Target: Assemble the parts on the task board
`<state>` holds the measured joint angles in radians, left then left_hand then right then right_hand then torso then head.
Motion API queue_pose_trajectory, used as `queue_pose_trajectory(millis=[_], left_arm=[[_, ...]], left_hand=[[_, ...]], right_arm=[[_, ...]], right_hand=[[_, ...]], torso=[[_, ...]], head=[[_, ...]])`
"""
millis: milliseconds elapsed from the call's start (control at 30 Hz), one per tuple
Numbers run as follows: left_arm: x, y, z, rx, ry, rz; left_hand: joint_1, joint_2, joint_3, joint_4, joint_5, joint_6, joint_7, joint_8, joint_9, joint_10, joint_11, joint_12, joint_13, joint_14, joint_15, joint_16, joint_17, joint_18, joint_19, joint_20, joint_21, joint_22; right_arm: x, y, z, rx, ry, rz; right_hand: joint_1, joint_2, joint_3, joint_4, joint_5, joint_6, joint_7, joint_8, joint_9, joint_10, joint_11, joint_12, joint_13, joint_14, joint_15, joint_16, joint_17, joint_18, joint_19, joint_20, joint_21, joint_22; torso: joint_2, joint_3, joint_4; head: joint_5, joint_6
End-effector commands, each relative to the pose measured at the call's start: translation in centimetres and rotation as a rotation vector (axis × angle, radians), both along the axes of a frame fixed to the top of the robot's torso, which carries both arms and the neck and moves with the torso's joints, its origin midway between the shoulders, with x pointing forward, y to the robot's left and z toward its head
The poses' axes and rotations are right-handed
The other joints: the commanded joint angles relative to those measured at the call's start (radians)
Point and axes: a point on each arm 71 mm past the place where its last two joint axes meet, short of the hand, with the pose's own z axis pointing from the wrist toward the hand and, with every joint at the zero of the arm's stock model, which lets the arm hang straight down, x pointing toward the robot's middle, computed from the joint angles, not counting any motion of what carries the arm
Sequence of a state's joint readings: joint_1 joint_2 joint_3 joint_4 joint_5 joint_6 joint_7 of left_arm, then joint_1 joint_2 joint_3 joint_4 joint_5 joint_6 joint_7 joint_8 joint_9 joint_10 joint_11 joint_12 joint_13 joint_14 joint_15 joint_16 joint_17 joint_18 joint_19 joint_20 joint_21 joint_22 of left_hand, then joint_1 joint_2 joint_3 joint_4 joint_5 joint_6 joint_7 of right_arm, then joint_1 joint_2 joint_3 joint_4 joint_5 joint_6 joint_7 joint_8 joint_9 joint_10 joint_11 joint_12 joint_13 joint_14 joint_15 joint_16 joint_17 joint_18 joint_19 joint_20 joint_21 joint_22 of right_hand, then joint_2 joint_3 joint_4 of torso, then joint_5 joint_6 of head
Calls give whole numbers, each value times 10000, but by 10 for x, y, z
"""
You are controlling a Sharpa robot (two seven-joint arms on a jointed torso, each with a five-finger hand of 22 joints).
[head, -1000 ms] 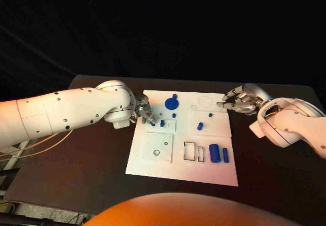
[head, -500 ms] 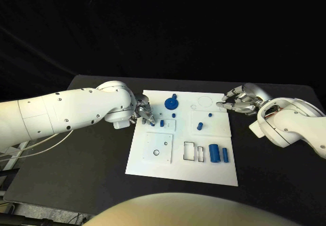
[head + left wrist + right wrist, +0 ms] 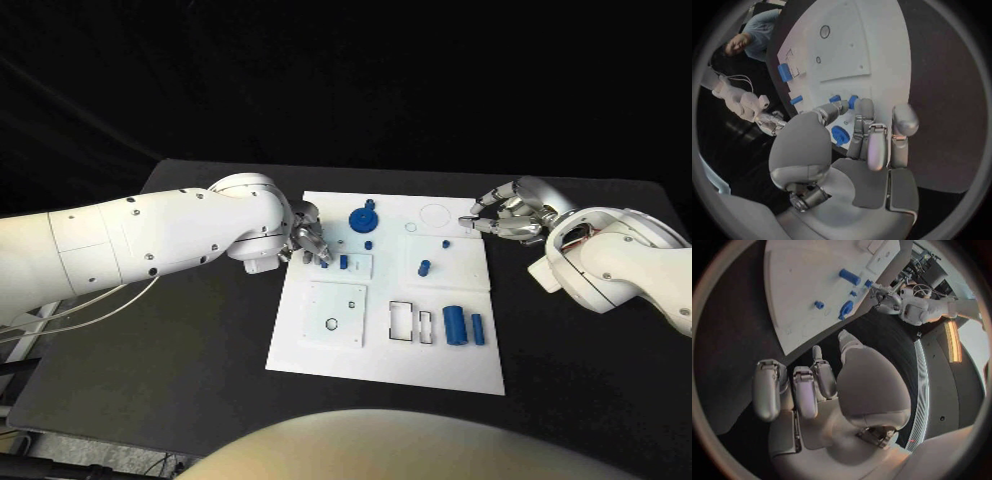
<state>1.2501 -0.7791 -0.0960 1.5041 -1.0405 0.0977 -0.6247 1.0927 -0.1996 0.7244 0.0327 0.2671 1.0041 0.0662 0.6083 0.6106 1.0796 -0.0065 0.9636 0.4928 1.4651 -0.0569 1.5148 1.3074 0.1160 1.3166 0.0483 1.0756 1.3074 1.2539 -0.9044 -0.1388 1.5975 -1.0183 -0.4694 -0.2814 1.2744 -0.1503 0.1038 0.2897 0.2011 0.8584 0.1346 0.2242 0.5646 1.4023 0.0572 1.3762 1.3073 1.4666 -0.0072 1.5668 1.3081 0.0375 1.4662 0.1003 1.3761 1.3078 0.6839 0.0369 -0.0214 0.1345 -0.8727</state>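
White task board (image 3: 378, 340) lies at the centre of the head view on a black tabletop (image 3: 173, 350). Small blue parts sit on the board: a round knobbed piece (image 3: 365, 217) near its upper edge, a short peg (image 3: 424, 267) at mid-board, and two cylinders lying on their sides toward the lower right. Left robot hand (image 3: 306, 240) comes in from the left of the frame, its fingertips over the board's upper left corner beside a small blue piece (image 3: 343, 261); whether it pinches anything cannot be told. Right robot hand (image 3: 508, 217) sits at the upper right, just off the board's edge, fingers curled inward and holding nothing that shows.
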Motion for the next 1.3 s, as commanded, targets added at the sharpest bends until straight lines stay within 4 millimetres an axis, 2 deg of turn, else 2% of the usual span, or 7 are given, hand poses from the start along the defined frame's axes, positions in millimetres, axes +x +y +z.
queue_pose_trajectory(millis=[33, 233, 367, 500, 567, 733, 1300], left_arm=[[-3, -3, -5, 237, 227, -194], [-3, -1, -6, 278, 324, -74], [-3, 1, -7, 207, 402, 9], [-4, 3, -7, 156, 468, 56], [-4, 4, -7, 147, 479, 95], [-4, 7, -6, 126, 431, 239], [-2, 16, 2, -880, 131, 900]], left_hand=[[45, 172, 1874, -1941, -46, 48, -25, -50, -19, -42, -28, 71, -4, 721, -15, 23, 2163, -167, -54, 8, 50, 1319], [-152, 146, 1723, -1839, -172, -67, 5, -28, -8, -78, -3, 98, -28, 685, 12, -20, 2116, -160, -130, 34, 34, 1293], [-627, 12, 972, -1464, -470, -485, -155, -40, 21, -122, -26, 312, 6, 646, 34, -45, 2073, -134, -281, 97, -103, 1245], [-1441, -284, 373, -765, -1895, -611, -90, -171, -177, -335, 31, 613, 82, 574, 72, -97, 1989, -112, -370, 157, -310, 1207], [-1614, -382, 223, -584, -2123, -633, -48, -184, -220, -388, 47, 665, 80, 557, 93, -107, 1968, -101, -381, 164, -361, 1201], [-2007, -583, -275, -214, -2194, -669, -7, -101, -209, -447, 71, 755, 85, 524, 108, -128, 1928, -98, -396, 173, -414, 1198], [-2083, -546, -847, 300, -2190, -1136, 85, 290, -27, -842, 167, 865, 63, 174, 193, -452, 1541, 14, -847, 228, -1147, 1031]], right_arm=[[-1, 1, 0, -53, 23, 155], [-1, 0, 0, -57, 20, 135], [-1, 0, 0, -56, 13, 128], [-1, 0, 0, -53, 4, 120], [-1, 0, 0, -52, -1, 117], [-1, 0, 0, -50, -10, 110], [0, 0, 0, -40, -22, 109]], right_hand=[[98, 25, -24, -12, 60, -18, 1, 59, 12, -61, -15, -9, 585, 1042, -54, 40, 2627, 70, 147, -64, -57, 1732], [98, 25, -24, -12, 60, -18, 1, 59, 12, -61, -15, -9, 585, 1042, -54, 40, 2627, 70, 147, -64, -57, 1732], [98, 25, -24, -12, 60, -18, 1, 59, 12, -61, -15, -9, 585, 1042, -54, 40, 2627, 70, 147, -64, -57, 1732], [98, 16, -25, -10, 59, -23, 2, 58, 11, -81, -14, -30, 562, 1042, -54, 40, 2627, 75, 139, -64, -79, 1726], [98, 16, -25, -10, 59, -23, 2, 58, 11, -81, -14, -30, 562, 1042, -54, 40, 2627, 75, 139, -64, -79, 1726], [98, 16, -25, -10, 59, -23, 2, 58, 11, -81, -14, -30, 562, 1042, -54, 40, 2627, 75, 139, -64, -79, 1726], [98, 16, -25, -10, 59, -23, 2, 58, 11, -81, -14, -30, 562, 1042, -54, 40, 2627, 75, 139, -64, -79, 1726]], torso=[[1, 4, -6], [-14, 9, 2], [-12, 2, 15], [-9, -5, 15], [-11, -7, 15], [-6, -5, 13], [-15, 4, 5]], head=[[-18, 1], [-45, 1], [-60, 1], [-60, 1], [-58, 1], [-54, 1], [-67, 1]])
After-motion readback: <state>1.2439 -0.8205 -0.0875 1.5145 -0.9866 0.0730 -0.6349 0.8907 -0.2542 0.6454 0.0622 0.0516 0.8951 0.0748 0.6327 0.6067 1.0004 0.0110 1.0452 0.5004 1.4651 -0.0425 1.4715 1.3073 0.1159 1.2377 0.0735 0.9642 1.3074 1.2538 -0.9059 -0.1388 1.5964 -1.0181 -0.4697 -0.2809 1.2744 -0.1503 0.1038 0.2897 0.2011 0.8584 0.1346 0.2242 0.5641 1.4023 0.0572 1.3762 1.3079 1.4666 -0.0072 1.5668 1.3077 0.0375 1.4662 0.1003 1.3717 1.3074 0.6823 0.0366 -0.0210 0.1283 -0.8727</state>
